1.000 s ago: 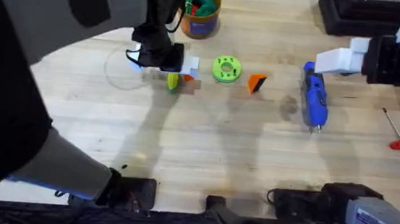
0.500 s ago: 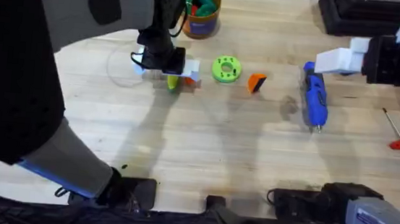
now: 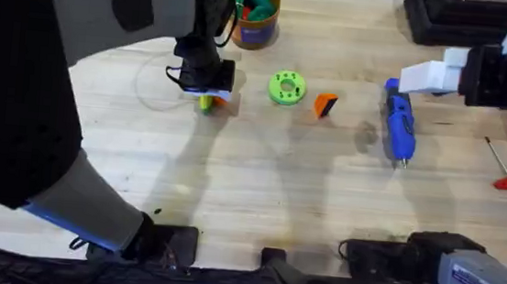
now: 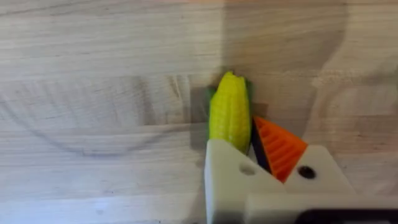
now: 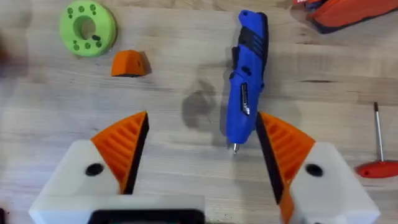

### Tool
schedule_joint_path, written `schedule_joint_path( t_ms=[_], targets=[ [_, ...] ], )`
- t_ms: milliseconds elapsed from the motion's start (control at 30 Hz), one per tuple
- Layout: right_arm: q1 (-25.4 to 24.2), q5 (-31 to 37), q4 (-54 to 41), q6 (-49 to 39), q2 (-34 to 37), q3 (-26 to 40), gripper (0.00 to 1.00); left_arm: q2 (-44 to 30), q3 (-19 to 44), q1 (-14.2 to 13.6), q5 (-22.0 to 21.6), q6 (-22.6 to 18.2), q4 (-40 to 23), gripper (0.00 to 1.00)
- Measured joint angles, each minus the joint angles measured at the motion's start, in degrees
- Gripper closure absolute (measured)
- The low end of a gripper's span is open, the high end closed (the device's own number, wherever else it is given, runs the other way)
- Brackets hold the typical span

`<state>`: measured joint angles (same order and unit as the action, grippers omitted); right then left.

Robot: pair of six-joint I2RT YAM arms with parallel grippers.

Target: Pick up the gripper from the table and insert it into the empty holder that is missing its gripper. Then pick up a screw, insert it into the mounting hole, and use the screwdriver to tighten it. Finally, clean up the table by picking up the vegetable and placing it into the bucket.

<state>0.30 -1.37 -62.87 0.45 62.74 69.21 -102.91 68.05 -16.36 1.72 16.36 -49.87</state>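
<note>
The gripper (image 3: pixel 326 104), an orange wedge, lies loose on the worktop (image 3: pixel 259 179) toward the far edge, just beside a green disc (image 3: pixel 287 87) with holes; in the right wrist view the wedge (image 5: pixel 129 63) sits apart from the disc (image 5: pixel 87 28). The screwdriver (image 3: pixel 399 123) lies flat nearer the right edge, its metal bit toward the near edge; in the right wrist view it (image 5: pixel 246 74) lies between the right arm's spread fingers. A red-handled rod (image 3: pixel 506 168) lies close to the right edge. The bucket (image 3: pixel 253 15) stands at the far edge, holding green and red items. The vegetable (image 3: pixel 206 101) lies on the wood below the bucket, under the left end effector (image 3: pixel 205 84). In the left wrist view the yellow cob (image 4: pixel 229 116) sits pressed between one white finger without an orange tip, the holder (image 4: pixel 230 180), and one orange ribbed pad (image 4: pixel 278 147): the left end effector is closed on the vegetable. The right end effector (image 5: pixel 199 149) hangs above the screwdriver, fingers wide apart and holding nothing.
</note>
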Motion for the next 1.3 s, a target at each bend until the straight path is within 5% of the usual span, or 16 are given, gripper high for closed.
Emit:
schedule_joint_path(
  t_ms=[500,967,1300],
  targets=[
    [0.00,0.00,0.00,0.00,0.00,0.00,0.009,1.00,0.27,0.02,-0.01,0.00,-0.29,0.993],
    [0.00,0.00,0.00,-0.01,0.01,0.00,0.009,22.35,6.82,0.07,-1.47,-0.23,-4.93,0.993],
    [0.00,0.00,-0.01,0.00,0.00,0.00,0.009,29.87,6.82,0.11,-2.68,-0.48,-7.04,0.993]
  ],
)
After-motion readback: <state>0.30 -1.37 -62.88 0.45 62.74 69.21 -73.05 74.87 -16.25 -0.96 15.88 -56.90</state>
